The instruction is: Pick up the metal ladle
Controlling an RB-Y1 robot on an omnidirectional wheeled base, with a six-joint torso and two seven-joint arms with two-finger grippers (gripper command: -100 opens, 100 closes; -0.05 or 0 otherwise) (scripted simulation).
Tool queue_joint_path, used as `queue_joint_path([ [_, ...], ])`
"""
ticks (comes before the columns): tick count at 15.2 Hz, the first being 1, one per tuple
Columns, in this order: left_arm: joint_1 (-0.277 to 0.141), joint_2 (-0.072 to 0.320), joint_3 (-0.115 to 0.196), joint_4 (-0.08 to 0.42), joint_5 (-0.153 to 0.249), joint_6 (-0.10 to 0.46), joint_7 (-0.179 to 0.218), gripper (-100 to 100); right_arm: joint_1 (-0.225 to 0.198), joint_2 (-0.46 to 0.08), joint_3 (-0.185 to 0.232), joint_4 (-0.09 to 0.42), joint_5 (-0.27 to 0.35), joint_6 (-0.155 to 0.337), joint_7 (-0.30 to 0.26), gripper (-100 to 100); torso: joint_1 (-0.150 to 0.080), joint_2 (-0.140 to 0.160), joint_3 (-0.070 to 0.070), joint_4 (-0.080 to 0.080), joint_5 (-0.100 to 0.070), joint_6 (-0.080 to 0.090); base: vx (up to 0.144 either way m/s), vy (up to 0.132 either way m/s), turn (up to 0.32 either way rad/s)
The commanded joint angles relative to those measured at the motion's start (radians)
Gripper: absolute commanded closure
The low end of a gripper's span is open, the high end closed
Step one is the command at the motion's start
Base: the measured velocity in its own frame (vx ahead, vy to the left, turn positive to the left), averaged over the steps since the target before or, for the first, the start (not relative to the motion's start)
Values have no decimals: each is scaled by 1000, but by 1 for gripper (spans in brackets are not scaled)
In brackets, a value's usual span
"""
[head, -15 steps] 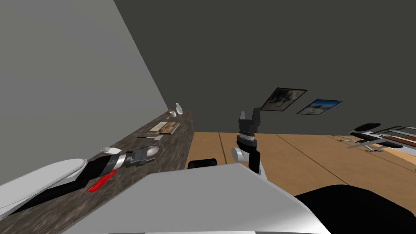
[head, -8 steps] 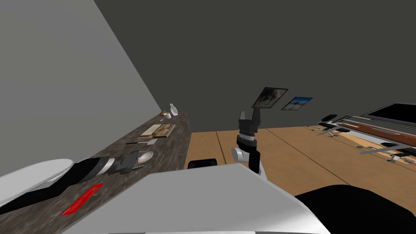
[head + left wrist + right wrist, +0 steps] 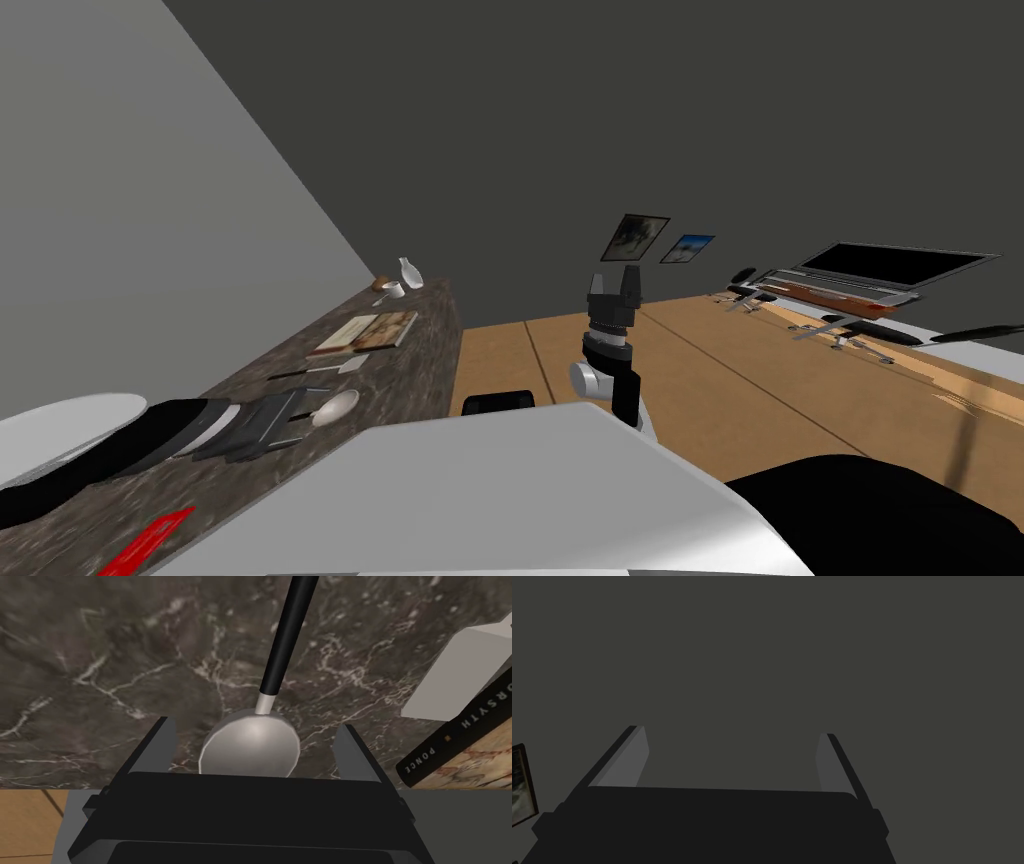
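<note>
Dark, white-veined marbled stone forms the long bench (image 3: 432, 325), which runs along a plain grey wall (image 3: 120, 250) with a tan wooden floor (image 3: 760, 385) beside it. Over the bench's front edge, the left gripper (image 3: 257, 725) has its thin grey fingers (image 3: 167, 743) spread wide, one on each side of the round bowl of a grey metal ladle (image 3: 252, 746). There is a gap on both sides, and neither finger touches the bowl. The bowl lies on the stone just inside the front edge, between the fingers and close to their dark base. The ladle's straight black handle runs away from the gripper, across the bench.

Beside the ladle lies a flat book with a black spine and a beige cover (image 3: 467, 741), with the pale grey blade of a black-handled spatula beside it. At the bench's far end stand a small white vase (image 3: 409, 272) and a small white cup (image 3: 393, 290), both too small to show any contents.

The right gripper (image 3: 616, 282) is raised in front of the chest, its fingers released and well apart, gripping nothing.
</note>
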Motion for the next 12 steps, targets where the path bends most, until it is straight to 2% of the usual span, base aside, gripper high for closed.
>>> queue_joint_path([
  [1, 4, 9, -2, 23, -39, -12, -10, -100, 0, 0, 0, 0, 0, 0, 0, 0, 0, 0, 0, 0, 0, 0, -2, 3, -176],
  [4, 25, 32, -3, 58, -114, -44, -20, -100, 0, 0, 0, 0, 0, 0, 0, 0, 0, 0, 0, 0, 0, 0, -2, 2, -223],
  [5, 25, 32, -3, 58, -120, -44, -20, -100, 0, 0, 0, 0, 0, 0, 0, 0, 0, -1, 0, 0, 0, 0, 1, 3, -188],
  [6, 35, 39, -5, 72, -153, -57, -24, -100, 0, 0, 0, 0, 0, 0, 0, 0, 0, 0, 0, 0, 0, 0, 4, -2, -237],
  [7, 35, 39, -5, 72, -155, -57, -24, -100, 0, 0, 0, 0, 0, 0, 0, 0, 0, -1, 0, 0, 0, 0, 4, 1, -164],
  [8, 44, 43, -7, 85, -186, -70, -28, -100, 0, 0, 0, 0, 0, 0, 0, 0, -1, -1, 0, 0, 0, 0, 5, -2, -167],
  [9, 44, 43, -7, 85, -186, -70, -28, -100, 0, 0, 0, 0, 0, 0, 0, 0, -1, -1, 0, 0, 0, 0, 5, -3, -142],
  [12, 65, 45, -16, 110, -251, -97, -36, -100, 0, 0, 0, 0, 0, 0, 0, 0, -1, -1, -1, 0, 0, 0, 9, -7, -194],
])
